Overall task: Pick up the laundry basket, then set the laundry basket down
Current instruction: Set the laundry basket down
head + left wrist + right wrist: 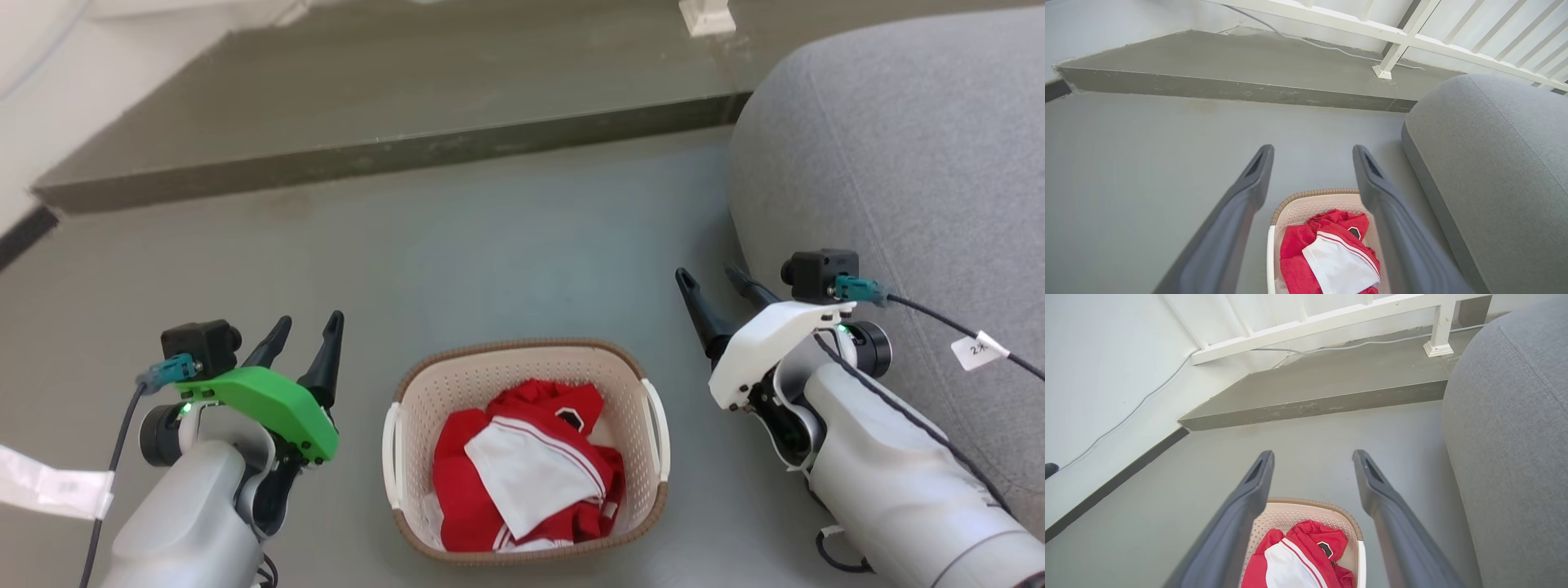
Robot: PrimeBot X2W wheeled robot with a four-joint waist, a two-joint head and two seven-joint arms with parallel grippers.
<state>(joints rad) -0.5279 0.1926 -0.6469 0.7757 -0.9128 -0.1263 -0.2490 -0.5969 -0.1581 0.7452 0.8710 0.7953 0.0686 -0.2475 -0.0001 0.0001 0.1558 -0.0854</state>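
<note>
Far left, left gripper open, fingers spread, holding nothing, beside the basket but apart. Centre, on the smooth grey floor, basket between both arms: cream perforated plastic, rounded corners, brown woven-look rim, slim white handles on either side, crumpled red-and-white clothes inside. Right, right gripper open too, empty, near the grey fabric sofa. Reaching stage, by the look of it. Best to lower both evenly, close on the handles together, lift level. Likely some flex in that plastic, so no squeezing the walls.
</note>
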